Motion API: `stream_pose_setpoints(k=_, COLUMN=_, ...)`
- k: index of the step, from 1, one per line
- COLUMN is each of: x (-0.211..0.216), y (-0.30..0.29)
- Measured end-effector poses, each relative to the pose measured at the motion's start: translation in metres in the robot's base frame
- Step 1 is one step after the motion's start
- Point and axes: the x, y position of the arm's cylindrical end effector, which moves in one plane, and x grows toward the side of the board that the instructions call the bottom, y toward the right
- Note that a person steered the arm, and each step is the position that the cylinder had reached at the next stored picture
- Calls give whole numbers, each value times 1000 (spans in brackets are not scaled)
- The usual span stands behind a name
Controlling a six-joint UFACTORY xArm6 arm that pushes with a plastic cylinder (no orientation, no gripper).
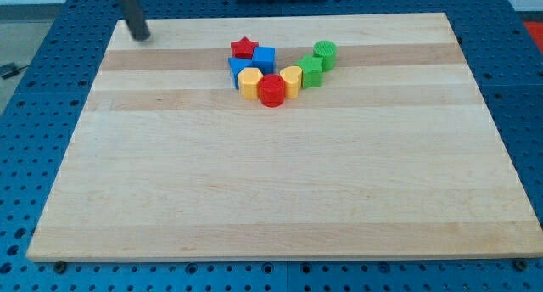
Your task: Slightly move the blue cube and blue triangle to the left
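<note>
The blue cube sits near the board's top middle, just right of the red star. The blue triangle lies below the star, partly hidden behind the yellow hexagon. My tip is at the board's top left corner, far to the left of the blocks and touching none of them.
A red cylinder, a second yellow block, a green star-like block and a green cylinder curve rightward from the blue blocks. The wooden board lies on a blue perforated table.
</note>
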Motion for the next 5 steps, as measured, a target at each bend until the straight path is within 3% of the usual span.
stream_pose_setpoints(k=1, x=-11, y=29)
stream_pose_setpoints(k=3, x=0, y=190)
stream_pose_setpoints(k=5, x=46, y=204)
